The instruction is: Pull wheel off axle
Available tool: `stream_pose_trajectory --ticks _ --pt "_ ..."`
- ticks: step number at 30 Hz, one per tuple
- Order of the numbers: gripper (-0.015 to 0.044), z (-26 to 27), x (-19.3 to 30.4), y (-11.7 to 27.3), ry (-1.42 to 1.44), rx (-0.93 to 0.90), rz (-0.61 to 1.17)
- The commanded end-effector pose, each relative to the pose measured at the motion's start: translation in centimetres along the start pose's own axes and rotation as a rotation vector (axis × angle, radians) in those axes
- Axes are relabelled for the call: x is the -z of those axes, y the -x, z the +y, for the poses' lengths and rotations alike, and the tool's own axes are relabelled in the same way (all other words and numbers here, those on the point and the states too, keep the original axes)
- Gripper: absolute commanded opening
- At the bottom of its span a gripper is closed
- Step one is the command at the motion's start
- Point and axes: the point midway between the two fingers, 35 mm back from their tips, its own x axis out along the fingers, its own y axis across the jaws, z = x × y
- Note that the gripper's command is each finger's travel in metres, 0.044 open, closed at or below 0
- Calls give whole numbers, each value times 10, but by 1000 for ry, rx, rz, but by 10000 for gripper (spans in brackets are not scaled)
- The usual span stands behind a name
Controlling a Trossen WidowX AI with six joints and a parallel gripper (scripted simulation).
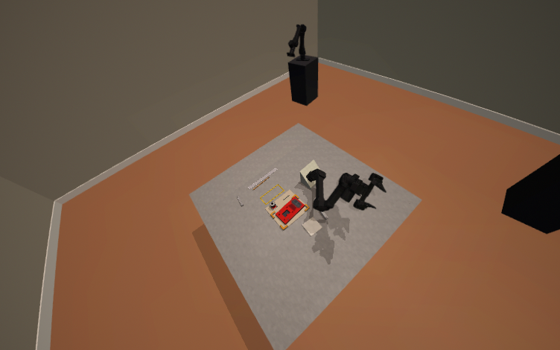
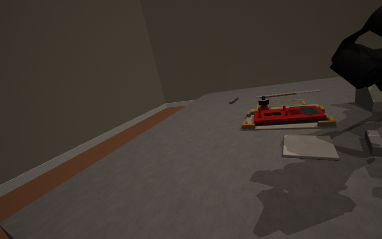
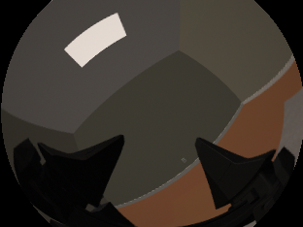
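The wheel (image 1: 273, 205) (image 2: 263, 102), small and dark with a pale rim, sits on the upright axle, whose black top (image 2: 263, 97) sticks up above it. A red base (image 2: 263, 107) is below it. The marked area is a yellow outlined rectangle (image 1: 269, 191) (image 2: 304, 101) on the table, just behind the wheel in the exterior view, with no object visible inside. My gripper (image 1: 380, 199) (image 3: 159, 141) is open and empty, raised over the right side of the table, far from the wheel and pointing away from it. Its fingers are outside the exterior view.
A red block (image 1: 290, 211) (image 2: 293, 114) lies between orange-cornered brackets beside the wheel. A beige tile (image 1: 311, 226) (image 2: 309, 146), a grey block (image 2: 375, 142), a pale block (image 1: 310, 169), a long strip (image 1: 262, 178) and a small grey bar (image 1: 240, 201) (image 2: 233, 100) also lie on the table.
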Motion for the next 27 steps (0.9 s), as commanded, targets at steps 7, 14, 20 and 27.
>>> stream_pose_trajectory --ticks 7,14,20,27 --pt "300 41 6 6 -143 -104 18" --pt "300 117 -4 19 -403 -327 40" --pt "300 193 -36 47 -711 -581 70" --pt "300 255 -99 94 -1073 -873 110"
